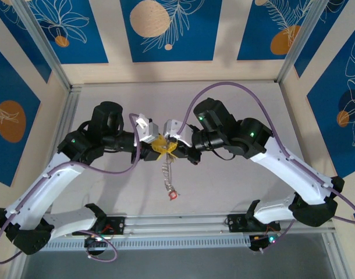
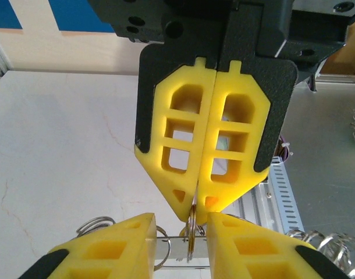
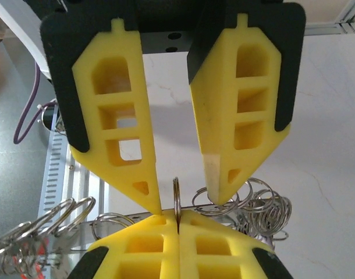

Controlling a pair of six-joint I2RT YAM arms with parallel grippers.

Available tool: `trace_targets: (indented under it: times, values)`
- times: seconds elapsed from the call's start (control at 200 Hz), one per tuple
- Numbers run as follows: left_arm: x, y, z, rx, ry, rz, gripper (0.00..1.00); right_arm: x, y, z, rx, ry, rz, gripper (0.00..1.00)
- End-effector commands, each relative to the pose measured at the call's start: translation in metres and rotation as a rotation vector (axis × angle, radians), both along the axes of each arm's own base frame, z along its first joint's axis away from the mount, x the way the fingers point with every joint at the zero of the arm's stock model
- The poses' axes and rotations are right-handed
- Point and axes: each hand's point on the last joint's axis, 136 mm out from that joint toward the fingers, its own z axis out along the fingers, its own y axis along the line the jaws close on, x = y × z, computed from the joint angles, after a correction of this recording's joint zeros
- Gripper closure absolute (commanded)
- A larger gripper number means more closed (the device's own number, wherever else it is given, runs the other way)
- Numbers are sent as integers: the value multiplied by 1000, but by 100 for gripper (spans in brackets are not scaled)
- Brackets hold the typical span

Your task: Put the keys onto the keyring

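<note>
Right wrist: right gripper (image 3: 177, 220) pinches the thin keyring (image 3: 176, 192) edge-on at its tips; left gripper (image 3: 186, 203) gapes around it. Probably light, stiff, slippery: hold the rim squarely

Left arm (image 1: 43, 187), right arm (image 1: 295, 170) bent inward; left claw (image 2: 181, 220) spread, right claw (image 3: 177, 215) pinched shut, tips meeting.

- You are seeing the thin grey metal ring (image 3: 176, 195) edge-on only, its lower part disappearing between the right gripper's (image 3: 177, 216) closed yellow fingers.
- The left wrist view's bottom edge is cutting off the left gripper's (image 2: 180, 220) spread fingers.
- The coiled silver wire rings (image 3: 55, 218) are blurring and running off the right wrist view's left edge.
- From above, the dangling chain of rings (image 1: 167, 177) is showing too small for you to sort its pieces.
</note>
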Motion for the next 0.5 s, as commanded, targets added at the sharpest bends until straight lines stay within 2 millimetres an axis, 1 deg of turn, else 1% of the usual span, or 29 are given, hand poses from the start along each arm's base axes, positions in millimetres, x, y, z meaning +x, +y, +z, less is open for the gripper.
trace_targets:
  times: [0.0,0.145,0.265,0.37,0.465,0.495]
  values:
    - [0,1,-8,62,-19,1,72,-3,7,24,61,-47,36,100]
    - [-1,-2,-9,60,-23,-8,84,-5,9,24,53,-54,43,100]
    - [0,-1,-12,76,-27,-2,85,-4,10,25,57,-62,40,100]
    - [-1,0,-15,97,-28,0,88,-2,10,26,54,-67,34,100]
    - [-1,2,-19,116,-33,7,91,-1,10,25,51,-68,32,100]
    - [-1,2,-20,123,-34,8,95,-1,10,26,52,-71,31,100]
